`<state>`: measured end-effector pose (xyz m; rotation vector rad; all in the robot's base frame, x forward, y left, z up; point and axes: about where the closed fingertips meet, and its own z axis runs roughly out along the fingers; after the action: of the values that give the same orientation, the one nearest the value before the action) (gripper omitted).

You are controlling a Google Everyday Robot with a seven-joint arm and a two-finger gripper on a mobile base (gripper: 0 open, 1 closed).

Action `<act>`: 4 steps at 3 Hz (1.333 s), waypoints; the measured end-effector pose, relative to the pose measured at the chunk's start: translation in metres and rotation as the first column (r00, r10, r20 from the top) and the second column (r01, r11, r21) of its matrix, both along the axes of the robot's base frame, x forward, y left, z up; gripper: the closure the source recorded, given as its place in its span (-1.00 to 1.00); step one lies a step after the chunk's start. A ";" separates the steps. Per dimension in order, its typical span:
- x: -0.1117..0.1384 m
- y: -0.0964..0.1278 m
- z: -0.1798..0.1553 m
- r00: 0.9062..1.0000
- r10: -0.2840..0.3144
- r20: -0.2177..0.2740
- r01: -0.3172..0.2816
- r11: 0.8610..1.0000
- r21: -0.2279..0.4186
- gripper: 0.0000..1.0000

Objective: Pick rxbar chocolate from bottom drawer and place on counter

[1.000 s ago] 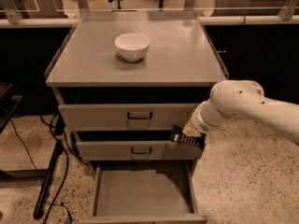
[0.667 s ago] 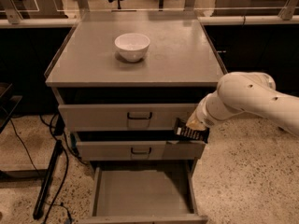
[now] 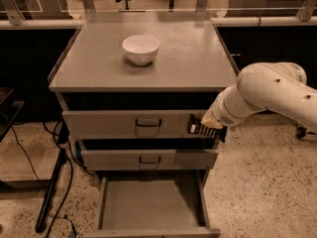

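Black rxbar chocolate held in jaws, before top drawer, right end

Bench and bottom drawer: plain grey. Bowl: white. Arm: cream. The pincer, at the upper drawer's right end, grips the rxbar chocolate: black wrapper, pale lettering. Floor: speckled beige.

rxbar chocolate in gripper, above open bottom drawer.
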<state>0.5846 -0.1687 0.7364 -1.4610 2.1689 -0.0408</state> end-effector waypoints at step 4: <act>0.024 0.007 0.092 0.980 0.031 0.195 -0.025 0.999 -0.034 1.00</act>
<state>0.6085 -0.1617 0.8286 -1.4406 1.9972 -0.2012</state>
